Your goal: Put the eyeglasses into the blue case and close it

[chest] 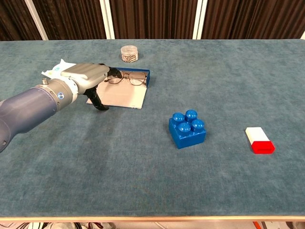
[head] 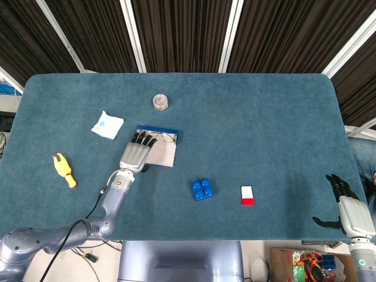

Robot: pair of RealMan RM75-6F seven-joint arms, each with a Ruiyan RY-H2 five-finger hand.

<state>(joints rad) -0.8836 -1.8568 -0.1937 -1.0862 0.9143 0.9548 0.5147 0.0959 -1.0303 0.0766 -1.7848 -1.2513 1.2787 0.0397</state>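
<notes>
The blue case (head: 158, 153) (chest: 125, 95) lies open and flat, left of the table's middle, its pale lining up. The eyeglasses (chest: 127, 77) (head: 166, 138) rest inside it along its blue far rim. My left hand (head: 136, 154) (chest: 90, 77) hovers over the case's left part, palm down, fingers spread and reaching toward the glasses' left end; it holds nothing. My right hand (head: 348, 208) is over the table's right front corner, fingers apart, empty, seen only in the head view.
A small clear jar (head: 160, 101) stands behind the case. A white packet (head: 107, 124) lies left of it, a yellow-orange toy (head: 64, 170) further left. A blue toy brick (chest: 187, 128) and a red-and-white block (chest: 259, 140) sit to the right front.
</notes>
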